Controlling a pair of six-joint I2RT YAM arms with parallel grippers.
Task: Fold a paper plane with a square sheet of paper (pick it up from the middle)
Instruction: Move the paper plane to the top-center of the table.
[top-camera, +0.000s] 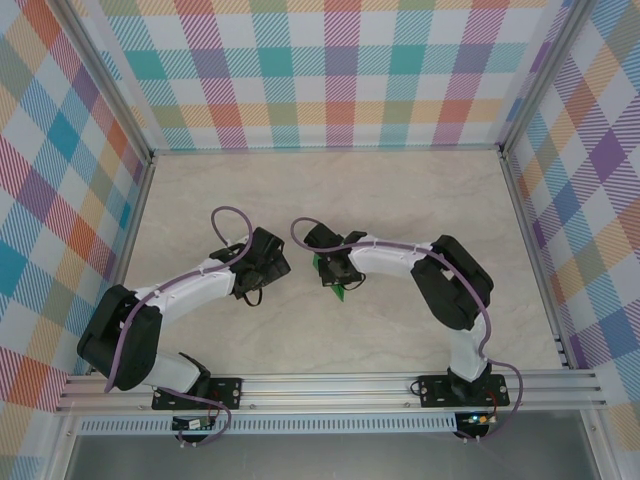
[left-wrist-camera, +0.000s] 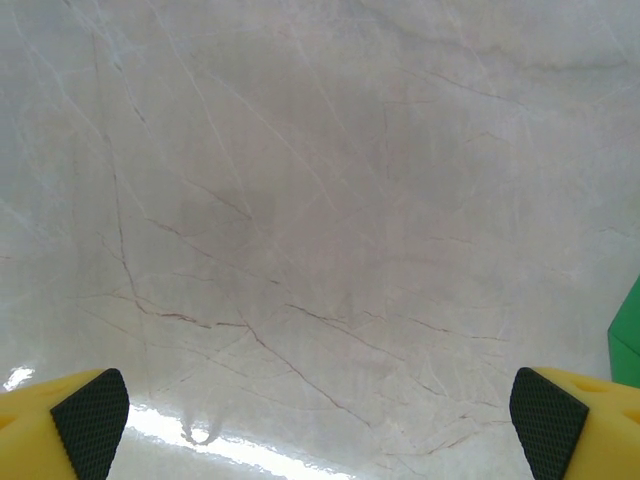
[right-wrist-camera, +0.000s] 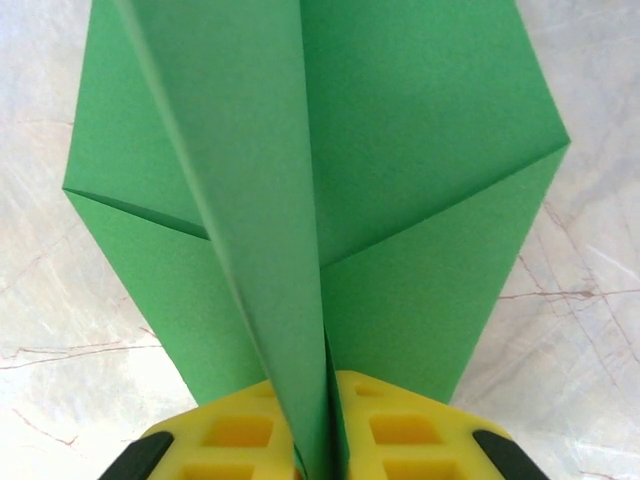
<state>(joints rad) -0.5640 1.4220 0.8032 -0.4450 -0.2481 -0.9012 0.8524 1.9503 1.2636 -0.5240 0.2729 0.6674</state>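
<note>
Paper plane (right-wrist-camera: 400, 150) w/ tip cropped, clamped in right gripper (right-wrist-camera: 325, 435); left gripper (left-wrist-camera: 320, 420) spread wide.

White arm links (top-camera: 188, 285), black joints (top-camera: 455, 280), purple cables (top-camera: 232, 208), yellow pincer fingers (left-wrist-camera: 30, 432), black cross-hatched pads (left-wrist-camera: 90, 420)

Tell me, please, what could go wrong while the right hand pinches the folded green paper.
1. The right hand pinches the paper plane only along its centre crease, so the paper might slip or swivel.
2. Its flaps spread unsupported and may spring open.
3. The left hand, wide open beside the plane's corner, could crumple it when approaching.
</note>
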